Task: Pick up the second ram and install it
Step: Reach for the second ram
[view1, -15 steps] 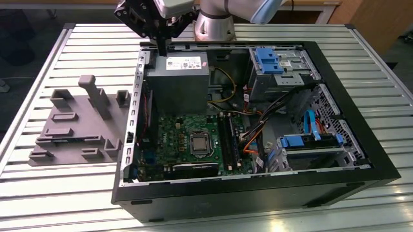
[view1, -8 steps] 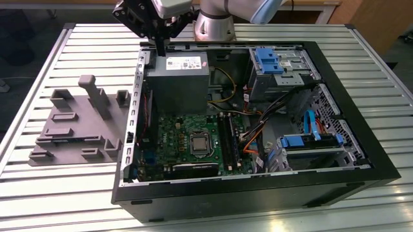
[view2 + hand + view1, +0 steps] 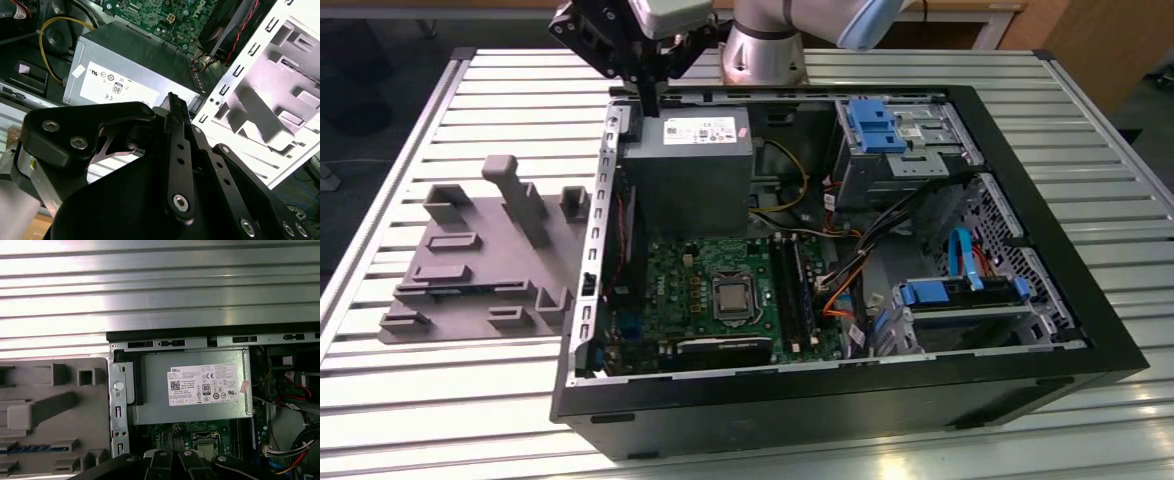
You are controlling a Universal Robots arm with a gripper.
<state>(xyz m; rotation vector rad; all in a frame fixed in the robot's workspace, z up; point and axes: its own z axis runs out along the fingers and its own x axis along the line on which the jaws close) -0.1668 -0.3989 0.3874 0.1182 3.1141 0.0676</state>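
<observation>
Entry: my gripper point(image 3: 647, 110) hangs over the far corner of the open computer case point(image 3: 854, 410), at the exterior view's left end of the grey power supply point(image 3: 687, 170) and close to the case's side wall. Tool state: clenched, with the fingers point(image 3: 172, 107) pressed together into one thin black bar pointing down. In the second wrist view the tips sit just above the labelled face of the power supply, and I cannot tell whether they touch it. The second ram point(image 3: 35, 447) is not in my grasp. In the first wrist view it shows as a thin dark blue strip lying edge-up in a long slot of the grey holding fixture point(image 3: 480, 260). The fixture lies flat on the slatted metal table point(image 3: 454, 400), outside the case on the exterior view's left, so the ram is well apart from my fingertips. Inside the case the green motherboard point(image 3: 707, 270) lies exposed below the power supply. Its long black memory slots point(image 3: 790, 290) run just beside the processor socket point(image 3: 731, 298). I cannot tell which of these slots is occupied. Bright blue drive brackets point(image 3: 874, 125) sit on the case's far side, toward the exterior view's right.
</observation>
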